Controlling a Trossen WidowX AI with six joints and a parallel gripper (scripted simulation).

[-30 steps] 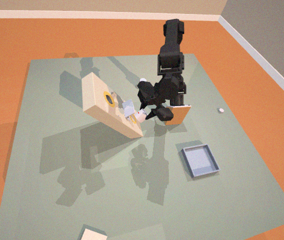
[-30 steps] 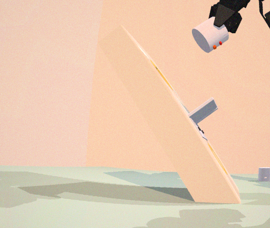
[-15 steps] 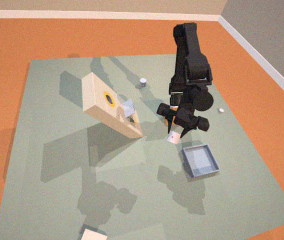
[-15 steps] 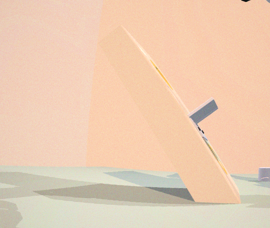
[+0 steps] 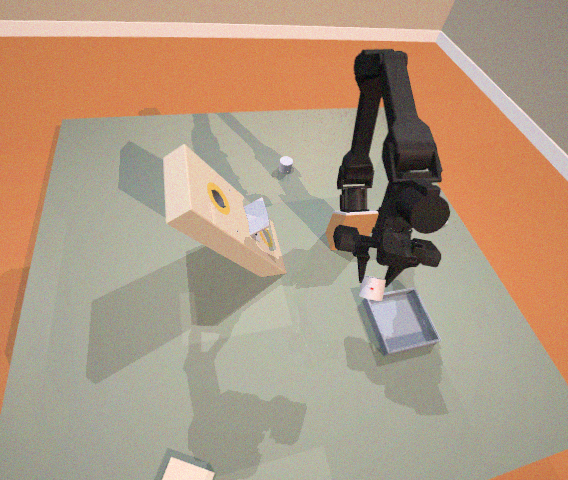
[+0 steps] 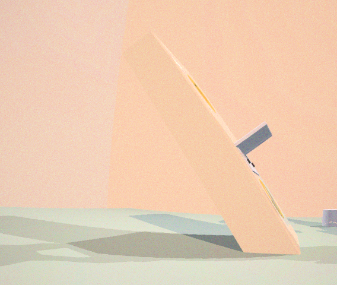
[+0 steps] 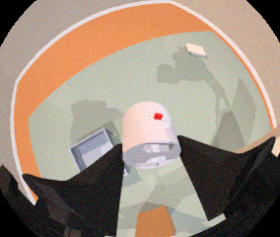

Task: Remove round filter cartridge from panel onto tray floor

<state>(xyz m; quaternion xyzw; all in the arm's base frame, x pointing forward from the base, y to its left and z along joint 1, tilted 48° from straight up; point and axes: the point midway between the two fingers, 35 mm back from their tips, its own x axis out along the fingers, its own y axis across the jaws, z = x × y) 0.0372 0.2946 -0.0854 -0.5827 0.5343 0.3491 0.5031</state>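
The gripper (image 5: 374, 281) (image 7: 151, 142) is shut on the filter cartridge (image 5: 372, 289) (image 7: 147, 125), a pale round cylinder with a red mark on its side. The cartridge hangs in the air, clear of the panel; in the top view it overlaps the back left corner of the tray (image 5: 403, 320) (image 7: 93, 152). In the wrist view the tray is left of the cartridge, partly hidden by a finger. The service panel (image 5: 199, 180) (image 6: 193, 138) leans back, with a dark yellow-ringed hole in its upper face.
A grey plate (image 5: 257, 215) (image 6: 254, 138) sticks out of the panel's face. A small pale cylinder (image 5: 286, 164) (image 6: 331, 218) stands behind the panel's right side. An orange block (image 5: 354, 232) (image 7: 155, 222) is beside the arm. A pale block (image 5: 187, 471) (image 7: 195, 49) lies at the front edge.
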